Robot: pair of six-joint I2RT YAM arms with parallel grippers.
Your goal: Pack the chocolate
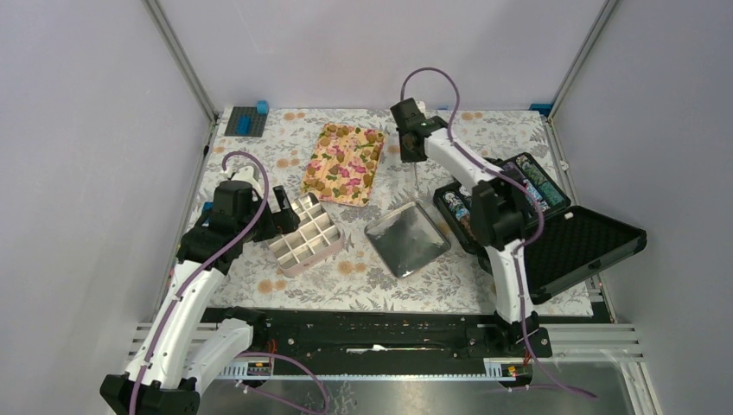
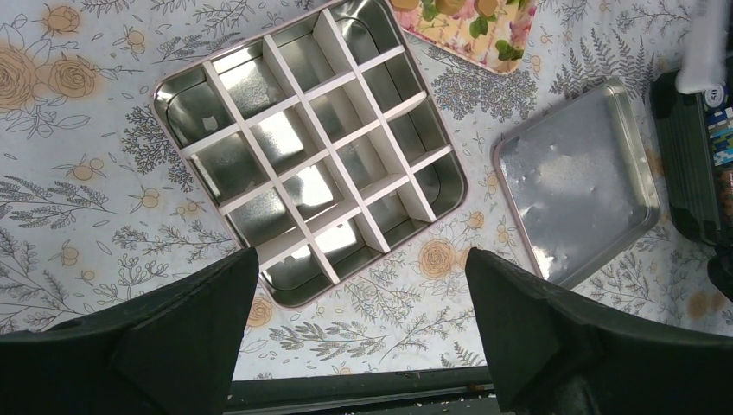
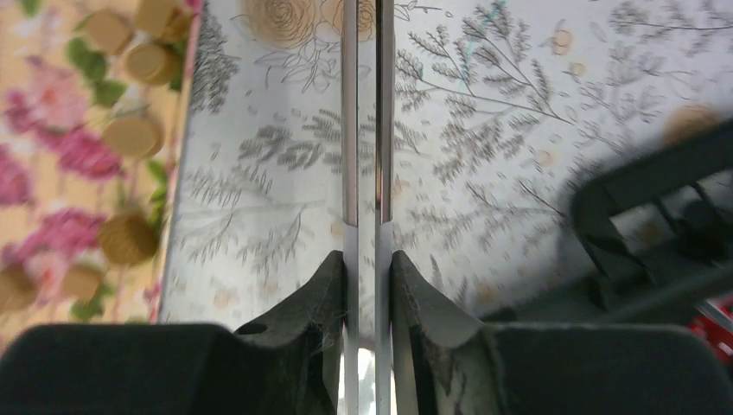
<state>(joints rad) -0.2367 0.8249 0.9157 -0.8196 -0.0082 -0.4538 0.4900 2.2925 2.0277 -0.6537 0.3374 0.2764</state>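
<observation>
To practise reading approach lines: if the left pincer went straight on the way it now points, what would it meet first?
Probably the divided tin: its near corner lies just ahead of the open left pincer in the left wrist view. Depth is unclear, so the tablecloth just before it is possible.

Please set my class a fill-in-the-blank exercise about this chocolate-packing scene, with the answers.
Every cell of the divided tin is ____.
The left hand stands ____.
The right hand is shut on metal ____.
The chocolates lie on the flowered ____.
Missing words: empty; open; tweezers; tray.
</observation>
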